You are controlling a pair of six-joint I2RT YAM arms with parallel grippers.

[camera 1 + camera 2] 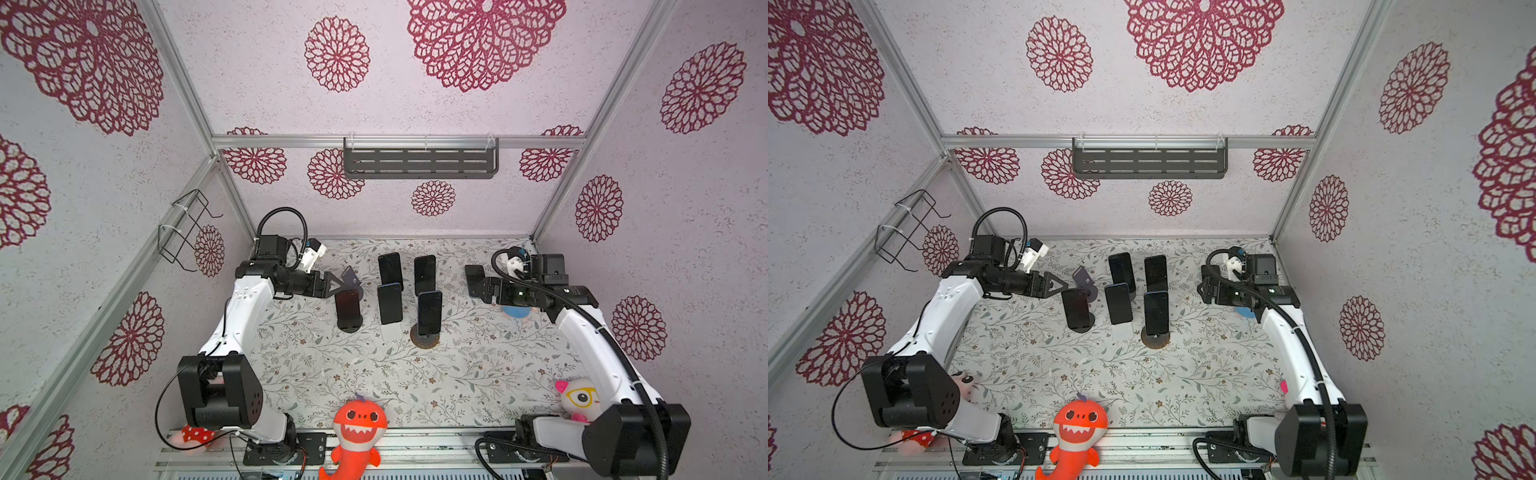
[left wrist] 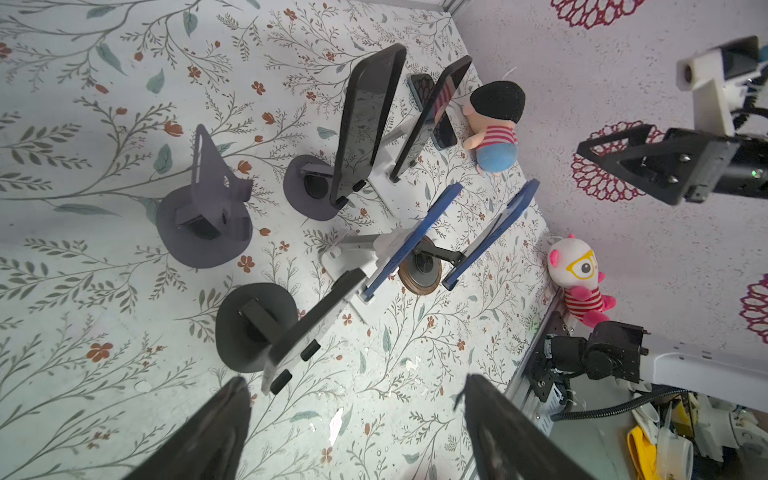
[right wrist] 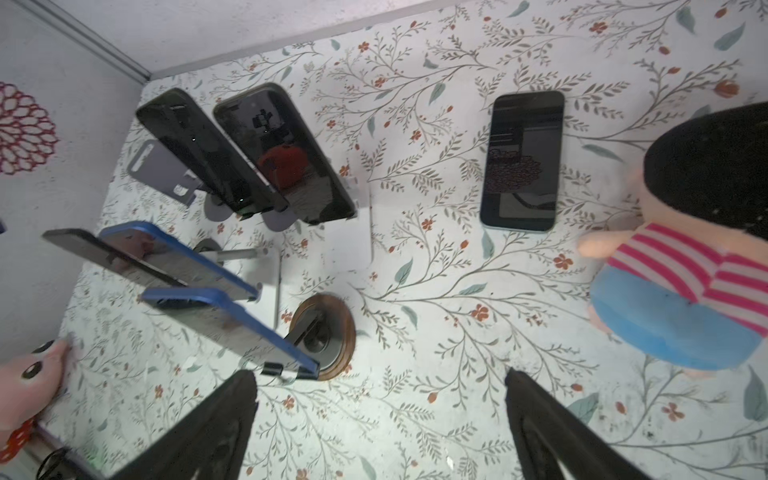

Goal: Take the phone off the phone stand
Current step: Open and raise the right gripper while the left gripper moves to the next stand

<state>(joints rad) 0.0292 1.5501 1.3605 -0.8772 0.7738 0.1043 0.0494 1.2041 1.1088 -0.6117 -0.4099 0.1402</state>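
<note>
Five phones lean on stands on the desk (image 1: 457, 374), behind a shark toy (image 1: 359, 432) at the front edge. Nearest is a row of three: a black phone (image 1: 347, 305) on a black stand (image 1: 349, 326), a blue-cased phone (image 1: 390, 303) on a white stand (image 1: 390, 332), and a blue-edged phone (image 1: 429, 312) on a brown-rimmed stand (image 1: 424, 338). Behind them lean a back-left phone (image 1: 390, 269) and a back-right phone (image 1: 424, 274). An empty purple stand (image 1: 351, 279) sits to their left, and a flat phone (image 3: 523, 160) lies on the desk to their right.

My guess is the black phone comes off next. It should handle as a stiff, smooth slab, fairly weighty, with a glass face that would crack if dropped. It only leans against its stand's lip, so pinching the two long edges above the lip and lifting up and away looks safest.

Left jaws are spread wide and empty, just beside the purple stand and near the black phone, touching nothing that I can see. Right jaws are spread as wide, also empty, hovering over the flat phone.
</note>
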